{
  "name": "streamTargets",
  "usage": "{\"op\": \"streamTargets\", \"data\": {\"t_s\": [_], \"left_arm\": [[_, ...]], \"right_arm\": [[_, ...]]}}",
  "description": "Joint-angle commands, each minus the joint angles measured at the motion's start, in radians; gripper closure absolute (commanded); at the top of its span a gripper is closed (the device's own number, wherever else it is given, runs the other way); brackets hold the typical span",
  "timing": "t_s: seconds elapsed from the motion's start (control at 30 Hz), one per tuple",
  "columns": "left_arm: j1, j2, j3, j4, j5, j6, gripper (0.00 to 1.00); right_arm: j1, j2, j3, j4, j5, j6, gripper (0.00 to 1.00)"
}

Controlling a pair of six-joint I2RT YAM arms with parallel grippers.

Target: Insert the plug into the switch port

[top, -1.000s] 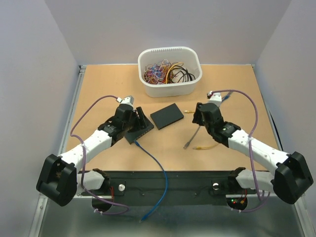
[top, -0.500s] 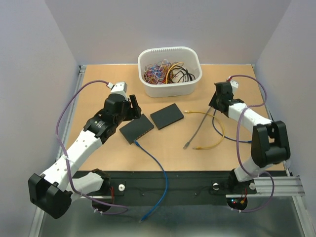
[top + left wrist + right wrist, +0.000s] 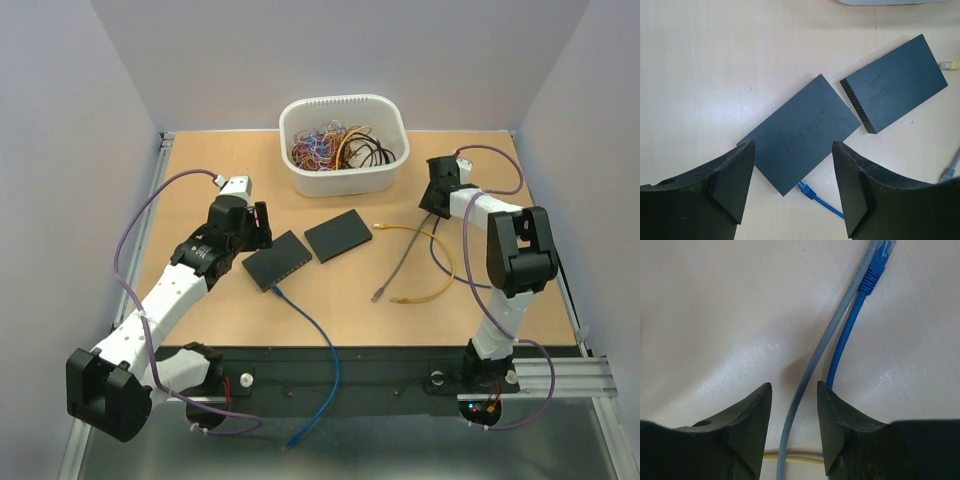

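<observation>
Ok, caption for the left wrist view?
Open left hand over a dark switch, blue plug at its edge, second switch beside.

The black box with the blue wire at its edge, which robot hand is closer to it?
Left. The left gripper hovers right beside the black box, at its far left corner. The right gripper is far off on the other side, over a gray cable.

Bright even overhead light, soft shadows, faint glare, sharp focus
</observation>
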Motion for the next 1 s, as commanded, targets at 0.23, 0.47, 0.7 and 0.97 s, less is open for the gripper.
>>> {"op": "streamTargets", "data": {"t_s": [0.23,0.47,0.7,0.97], "left_arm": [[0.081,0.041,0.007,0.04,0.067,0.027,0.26],[0.094,0.051,0.01,0.04,0.057,0.025,0.26],[0.108,0.043,0.011,0.043,0.059,0.024,0.27],[0.121,0.025,0.008,0.05,0.063,0.022,0.27]], "right_arm": [[-0.019,0.104,0.071,0.012,0.014,0.003,0.77],[-0.019,0.036,0.051,0.031,0.011,-0.023,1.0],[-0.002,-0.176,0.011,0.037,-0.179,-0.167,1.0],[0.241,-0.434,-0.164,0.039,-0.357,-0.323,1.0]]}}
